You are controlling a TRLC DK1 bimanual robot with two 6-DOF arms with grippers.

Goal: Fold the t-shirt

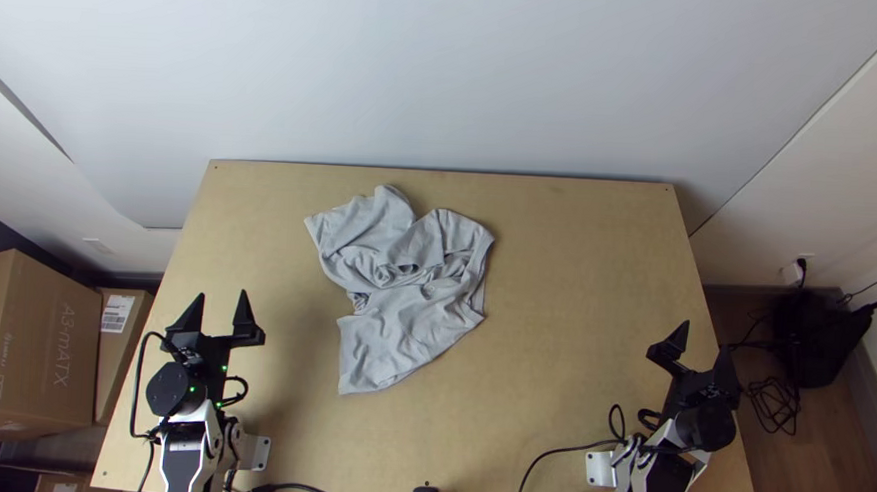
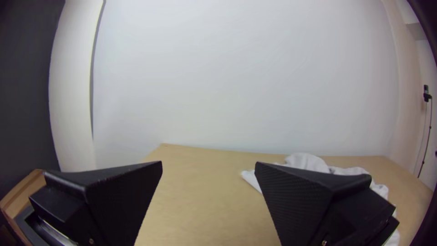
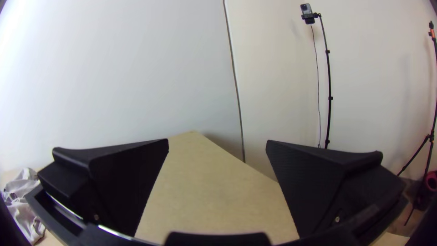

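Note:
A light grey t-shirt [image 1: 405, 319] lies crumpled and bunched in its middle, a little left of the table's centre. My left gripper [image 1: 223, 303] stands open over the table's left part, apart from the cloth. Over the right edge area, my right gripper [image 1: 701, 352] is open too, well away from the shirt. In the left wrist view the left gripper [image 2: 208, 166] has nothing between its fingers, and part of the shirt [image 2: 306, 161] shows behind one finger. The right wrist view has the right gripper [image 3: 217, 143] with its fingers wide apart and the shirt [image 3: 23, 200] off to one side.
The wooden table [image 1: 597, 284] has bare surface around the shirt and on its right half. Black cables [image 1: 548, 457] run along the near edge. Cardboard boxes [image 1: 38, 345] stand beyond the left edge, and a black stand [image 1: 819, 336] is on the floor at right.

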